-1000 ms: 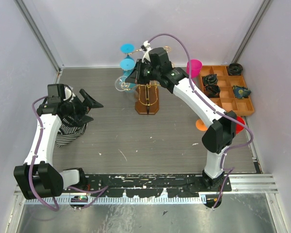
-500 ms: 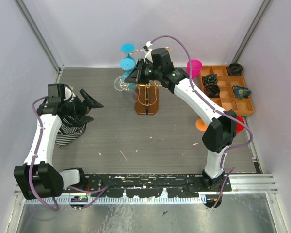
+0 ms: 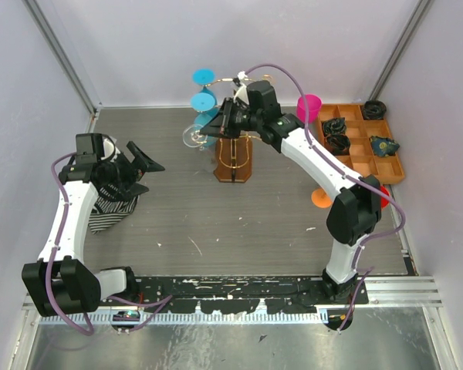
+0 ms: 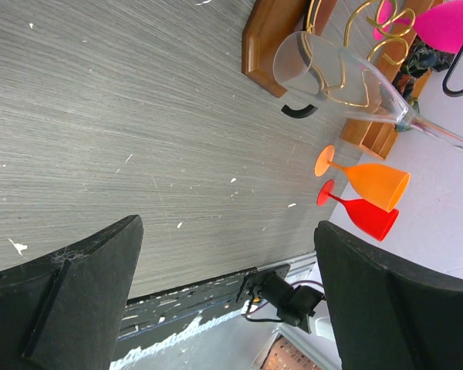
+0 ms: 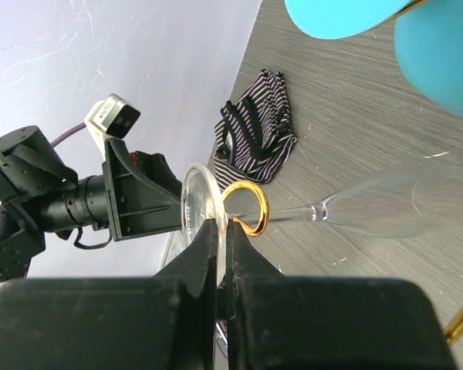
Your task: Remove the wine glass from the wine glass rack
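Note:
A clear wine glass (image 3: 194, 136) hangs tilted from the wine glass rack (image 3: 234, 158), a gold wire stand on a brown wooden base. My right gripper (image 3: 228, 117) is shut on the glass's round foot (image 5: 191, 202), right beside a curled gold arm end (image 5: 248, 209). The stem passes through that curl to the bowl (image 5: 405, 202). My left gripper (image 3: 139, 174) stands wide open at the left with nothing between its fingers. In its wrist view the clear glass (image 4: 336, 73) and the rack's base (image 4: 266, 35) show far off.
Two turquoise glasses (image 3: 203, 77) hang on the rack's far left side. A pink glass (image 3: 309, 104) stands by the orange-brown compartment tray (image 3: 370, 158). Orange (image 4: 370, 181) and red (image 4: 368, 217) glasses stand at the right. A striped cloth (image 3: 112, 210) lies under my left arm.
My right wrist has shifted a little to the right at the rack, still shut on the glass's foot. The left arm has not moved.

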Robot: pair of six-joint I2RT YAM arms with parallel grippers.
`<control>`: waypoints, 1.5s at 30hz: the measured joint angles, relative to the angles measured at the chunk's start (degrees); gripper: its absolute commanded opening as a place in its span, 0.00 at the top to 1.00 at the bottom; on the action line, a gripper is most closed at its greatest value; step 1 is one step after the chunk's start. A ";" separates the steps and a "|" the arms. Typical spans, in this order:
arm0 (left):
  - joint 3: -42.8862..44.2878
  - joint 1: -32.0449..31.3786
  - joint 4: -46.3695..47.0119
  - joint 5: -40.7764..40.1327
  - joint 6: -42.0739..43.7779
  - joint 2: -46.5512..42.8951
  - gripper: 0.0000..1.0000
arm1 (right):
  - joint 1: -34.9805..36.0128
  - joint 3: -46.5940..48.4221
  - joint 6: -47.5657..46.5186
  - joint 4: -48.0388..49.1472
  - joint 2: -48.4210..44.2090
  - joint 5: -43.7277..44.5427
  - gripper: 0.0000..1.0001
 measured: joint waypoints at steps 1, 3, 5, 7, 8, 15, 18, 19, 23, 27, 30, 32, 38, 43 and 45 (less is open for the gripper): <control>0.00 0.00 0.00 0.00 0.00 0.00 0.00 | -0.20 -0.74 0.17 0.11 -0.70 -0.04 0.99; 0.00 0.00 0.00 0.00 0.00 0.00 0.00 | -0.44 -1.99 0.15 0.00 -2.10 -0.22 0.99; 0.00 0.00 0.00 0.00 0.00 0.00 0.00 | -0.81 -2.51 -0.11 -1.20 -3.21 -0.17 0.99; 0.00 0.00 0.00 0.00 0.00 0.00 0.00 | -1.31 -2.54 -0.57 -2.56 -3.93 -0.15 0.99; 0.00 0.00 0.00 0.00 0.00 0.00 0.00 | -1.66 -2.54 -0.92 -3.32 -4.26 -0.20 0.99; 0.00 0.00 0.02 0.00 0.00 0.00 0.00 | -3.58 -2.36 -1.64 -8.17 -4.92 -0.33 0.99; 0.00 0.00 0.00 0.00 0.00 0.00 0.00 | -4.20 -1.53 -1.64 -9.73 -4.92 -0.13 0.99; 0.00 0.00 0.00 0.00 0.00 0.00 0.00 | -4.31 -1.27 -1.62 -10.23 -4.92 -0.02 0.99; 0.00 0.00 -0.24 0.00 0.02 0.00 0.00 | -5.09 -0.66 -1.31 -11.76 -4.90 0.33 0.99; 0.00 0.00 -0.61 0.00 0.02 0.00 0.00 | -6.60 -0.63 -0.07 -11.78 -4.81 1.01 0.99; 0.00 0.00 -0.79 0.00 0.02 0.00 0.00 | -7.76 -0.63 1.09 -11.78 -4.57 1.62 0.99; 0.00 0.00 -0.81 0.00 0.04 0.00 0.00 | -8.35 -0.63 1.97 -11.61 -4.52 1.97 0.99; 0.00 0.00 -0.81 0.00 0.02 0.00 0.00 | -9.03 -0.09 4.33 -10.32 -3.17 2.67 0.99; 0.00 0.00 -0.83 0.00 0.09 0.00 0.00 | -9.03 1.20 6.97 -8.17 -0.66 2.67 0.99; 0.00 0.00 -0.83 0.00 0.22 0.00 0.00 | -9.03 1.73 8.02 -7.21 0.37 2.67 0.99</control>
